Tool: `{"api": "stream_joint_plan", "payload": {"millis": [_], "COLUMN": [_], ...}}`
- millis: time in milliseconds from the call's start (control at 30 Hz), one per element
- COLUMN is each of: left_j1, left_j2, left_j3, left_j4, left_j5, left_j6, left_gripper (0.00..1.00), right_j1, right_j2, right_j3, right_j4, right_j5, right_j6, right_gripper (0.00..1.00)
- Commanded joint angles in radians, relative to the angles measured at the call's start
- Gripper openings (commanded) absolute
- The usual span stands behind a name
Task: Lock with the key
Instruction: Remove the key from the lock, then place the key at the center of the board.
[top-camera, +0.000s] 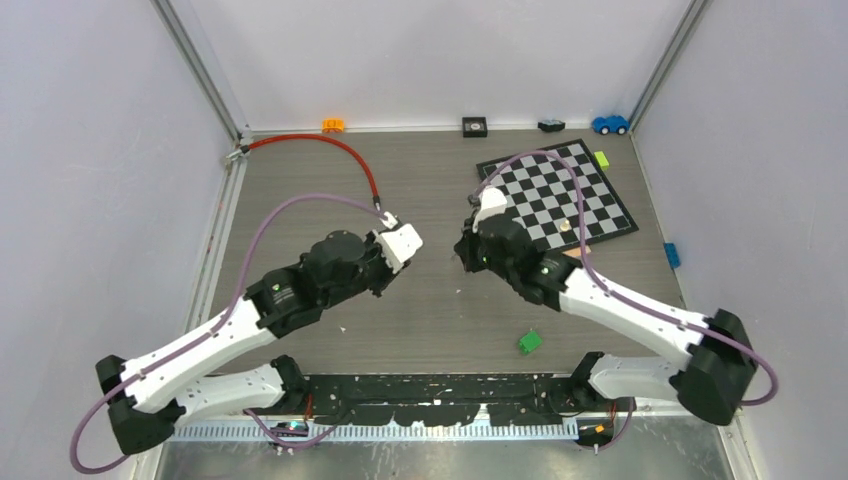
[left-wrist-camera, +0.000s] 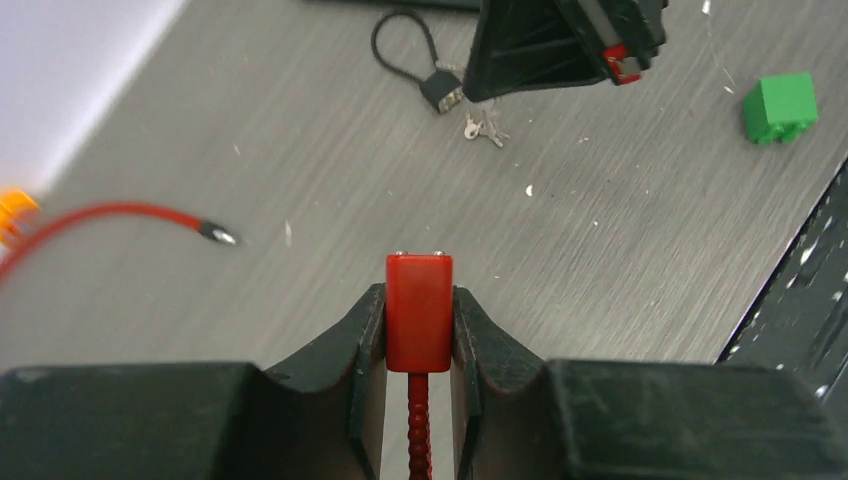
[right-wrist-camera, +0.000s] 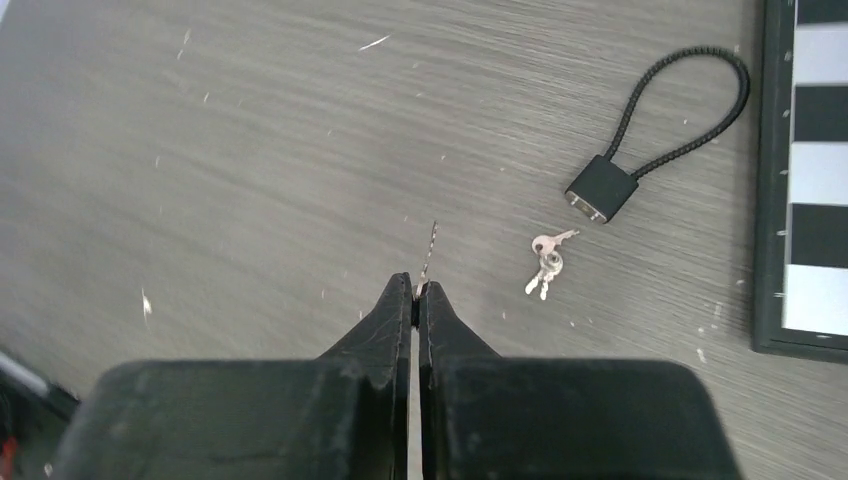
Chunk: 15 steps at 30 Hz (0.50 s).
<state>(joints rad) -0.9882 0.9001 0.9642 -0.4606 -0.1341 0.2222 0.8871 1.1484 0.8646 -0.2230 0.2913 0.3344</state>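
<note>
My left gripper (left-wrist-camera: 418, 300) is shut on the red lock body (left-wrist-camera: 418, 335), which stands upright between the fingers, its red cable running down behind. Another red cable's free metal end (left-wrist-camera: 215, 234) lies on the table to the left. My right gripper (right-wrist-camera: 415, 290) is shut on a small silver key (right-wrist-camera: 430, 250), whose blade sticks out past the fingertips. From above, the left gripper (top-camera: 392, 270) and right gripper (top-camera: 468, 255) face each other a short way apart over the table's middle.
A black cable lock (right-wrist-camera: 603, 190) and a pair of spare keys (right-wrist-camera: 545, 265) lie on the table near the right gripper. A chessboard (top-camera: 560, 190) lies at the back right. A green block (top-camera: 529, 341) sits near the front. Small toys line the back edge.
</note>
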Motion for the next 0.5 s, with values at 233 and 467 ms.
{"api": "stream_joint_plan", "payload": {"millis": [233, 467], "left_j1": [0.214, 0.251], "left_j2": [0.064, 0.116], "left_j3": [-0.109, -0.113], "left_j4": [0.193, 0.188], "left_j5": [0.015, 0.056], "left_j6": [-0.431, -0.471], "left_gripper": [0.01, 0.11], "right_j1": [-0.161, -0.162], "right_j2": [0.389, 0.185], "right_j3": [0.151, 0.093], "right_j4": [0.247, 0.062], "right_j5": [-0.212, -0.010], "right_j6": [0.276, 0.192], "right_gripper": [0.76, 0.86]}}
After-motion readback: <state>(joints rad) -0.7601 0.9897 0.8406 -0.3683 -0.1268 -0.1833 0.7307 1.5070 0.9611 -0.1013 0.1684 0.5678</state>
